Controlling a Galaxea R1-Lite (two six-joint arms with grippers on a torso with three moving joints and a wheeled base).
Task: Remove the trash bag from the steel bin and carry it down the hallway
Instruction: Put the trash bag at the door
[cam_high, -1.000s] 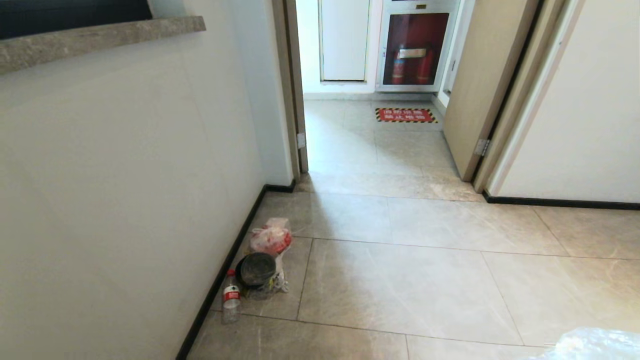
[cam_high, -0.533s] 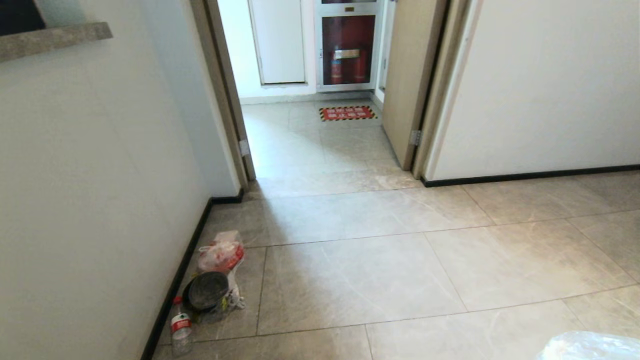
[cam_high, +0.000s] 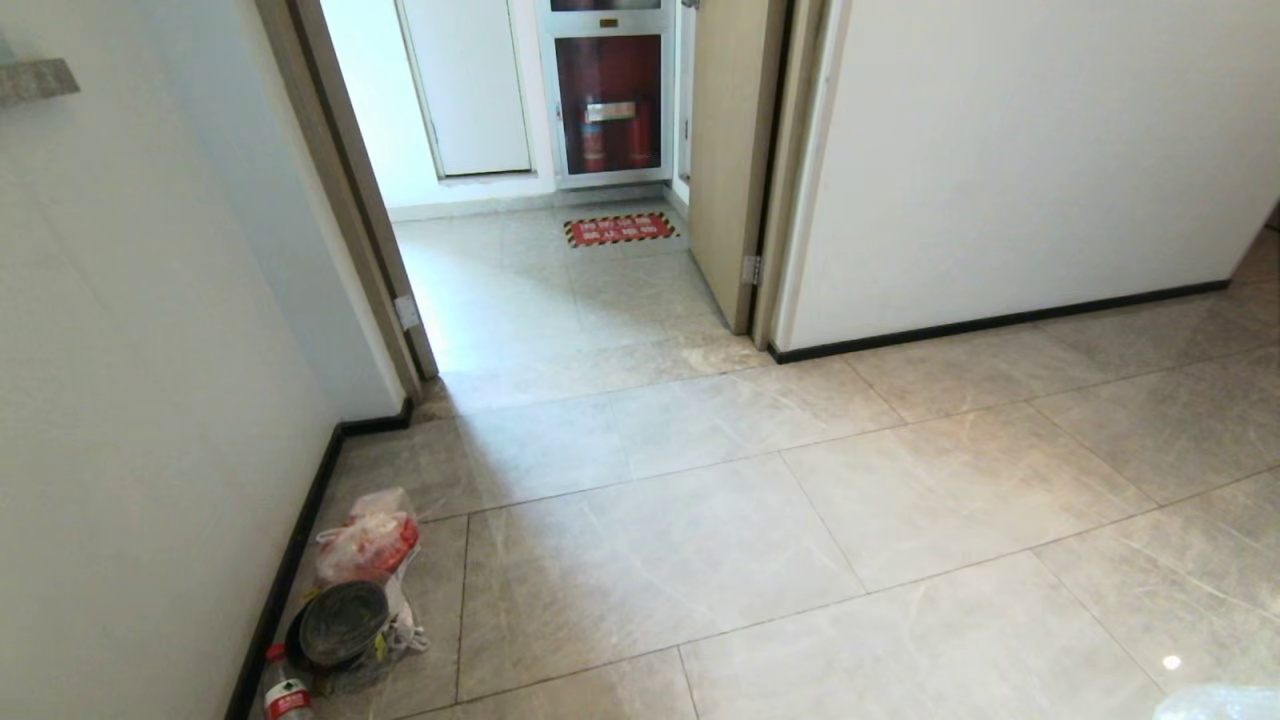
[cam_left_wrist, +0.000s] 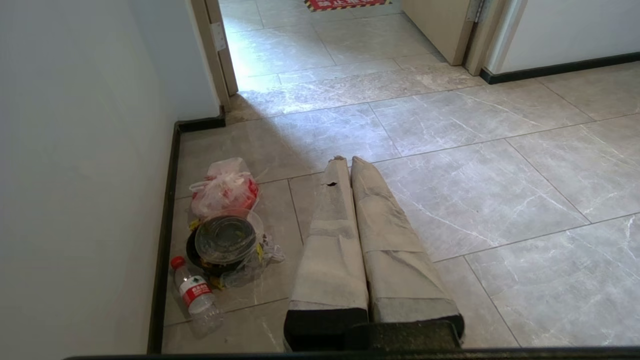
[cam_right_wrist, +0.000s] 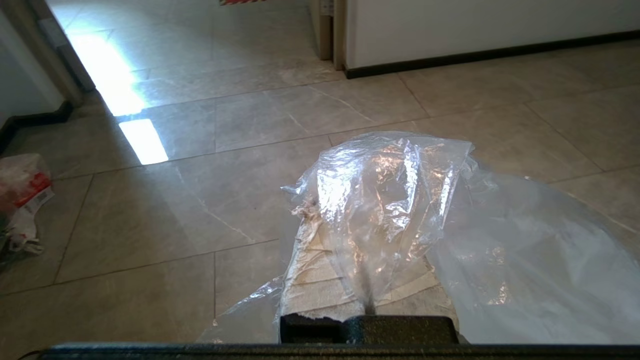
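Two grippers hang over the hallway (cam_high: 800, 520) tiles near the open doorway (cam_high: 540, 280): right gripper (cam_right_wrist: 370, 220) pinches the trash bag (cam_right_wrist: 400, 200), left gripper (cam_left_wrist: 345, 162) closed, empty.

Only a corner of the trash bag (cam_high: 1215, 703) is caught at the lower right edge of the head view; in the right wrist view its plastic (cam_right_wrist: 400, 210) is draped over the right gripper (cam_right_wrist: 367, 280), so the fingers are veiled and the bag's contents cannot be made out; the water bottle (cam_high: 285, 695) is cut off by the bottom edge of the head view; the lettering on the red floor sign (cam_high: 620, 229) is too small to be read; neither arm is shown in the head view.
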